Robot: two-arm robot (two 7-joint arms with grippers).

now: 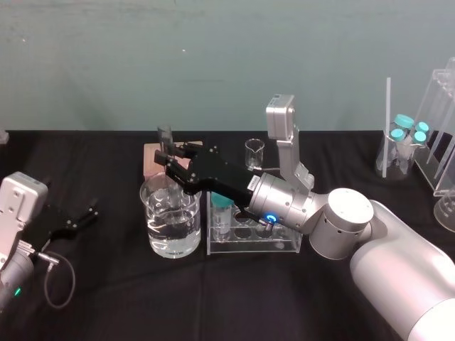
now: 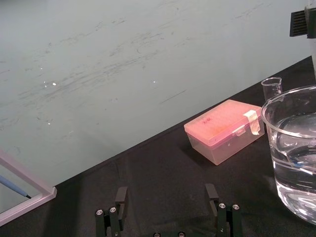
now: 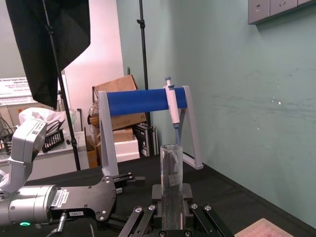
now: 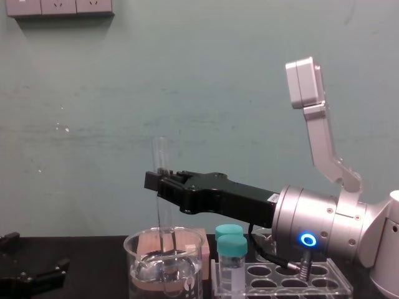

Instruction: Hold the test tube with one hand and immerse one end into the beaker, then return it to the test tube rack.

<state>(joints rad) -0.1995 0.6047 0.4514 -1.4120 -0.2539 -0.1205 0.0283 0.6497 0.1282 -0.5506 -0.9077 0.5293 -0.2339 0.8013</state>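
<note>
The right end effector (image 4: 157, 180) pinches the tube (image 4: 163, 212) a little below its open top. The tube's long axis stands upright. Its rounded lower end is down inside the beaker (image 1: 155, 238), and in the chest view it seems to sit well under the water line. In the head view the rack (image 1: 277, 245) stands just beside the beaker at 3 o'clock, on the right arm's own side. The way back therefore looks short: up along the tube's axis until the end clears the rim, then across toward 3 o'clock. Two teal-capped vials (image 4: 232, 249) fill holes at the rack's end nearest the beaker, so a free hole probably lies farther along. The right arm comes in from 4 o'clock with its wrist about level. Its long black fingers point toward 10 o'clock, and the forearm passes over the rack, which may hide the holes from above. The left end effector (image 2: 166, 190) lies parked on the worktop (image 1: 106, 298) at the beaker's 9 o'clock, fingers spread and holding nothing.
</note>
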